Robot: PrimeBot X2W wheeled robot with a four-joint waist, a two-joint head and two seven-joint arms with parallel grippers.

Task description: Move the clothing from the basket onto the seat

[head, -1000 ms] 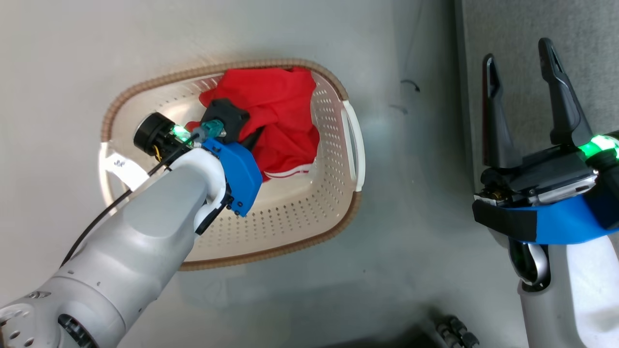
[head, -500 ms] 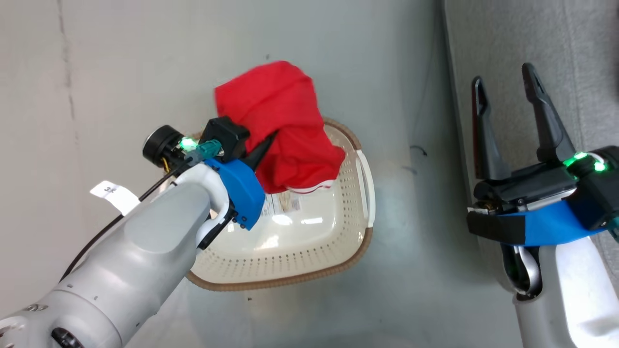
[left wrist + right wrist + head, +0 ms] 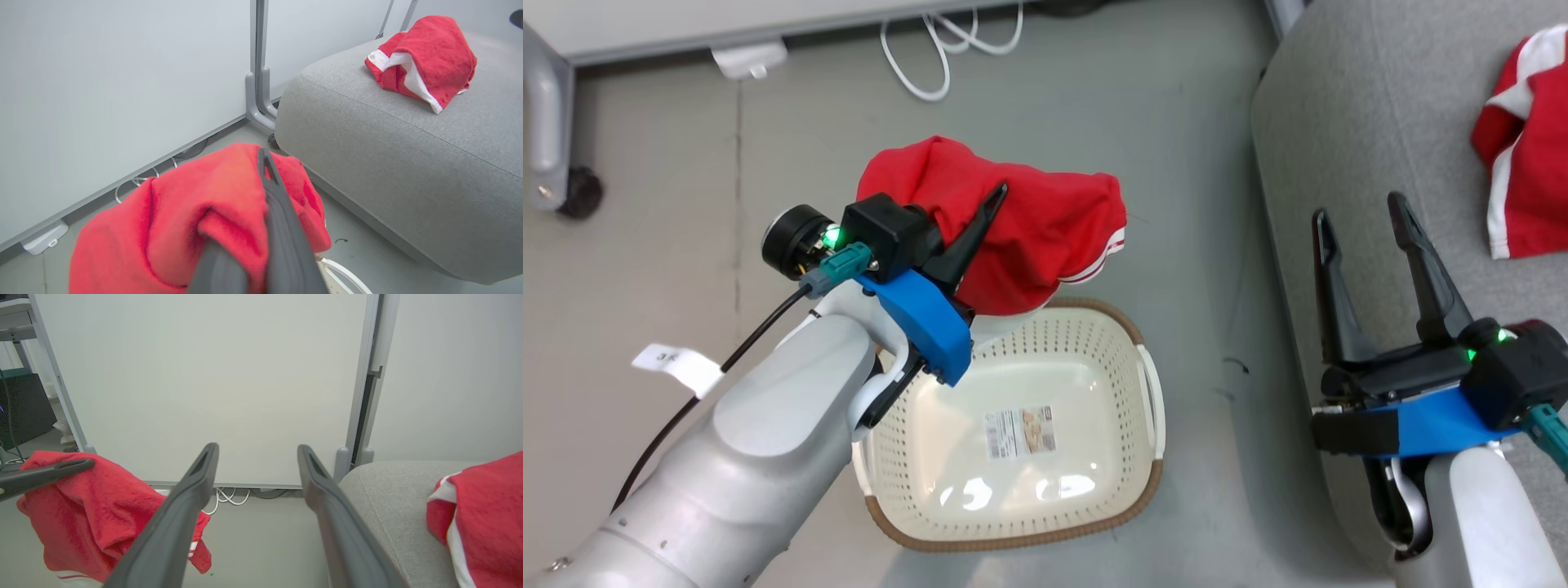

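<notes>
My left gripper [image 3: 992, 208] is shut on a red garment with white stripe trim [image 3: 1045, 233], held bunched in the air above the far rim of the basket [image 3: 1131, 510]. The cream perforated basket stands on the floor with just its label [image 3: 1019, 431] inside. In the left wrist view the cloth [image 3: 192, 220] drapes around the dark fingers [image 3: 271, 192]. A second red and white garment [image 3: 1523, 180] lies on the grey seat [image 3: 1347, 114] at the right. My right gripper [image 3: 1360, 219] stands open over the seat's near edge, holding nothing.
White cables [image 3: 947, 45] and a small white box [image 3: 747, 59] lie on the floor by the pale wall panel [image 3: 212, 375]. A grey leg with a dark caster [image 3: 572, 189] stands at the far left. Grey floor separates basket and seat.
The left gripper has lifted the red garment up out of the basket, leaving only the label inside. The head camera has shifted, bringing the seat and its garment into view.
</notes>
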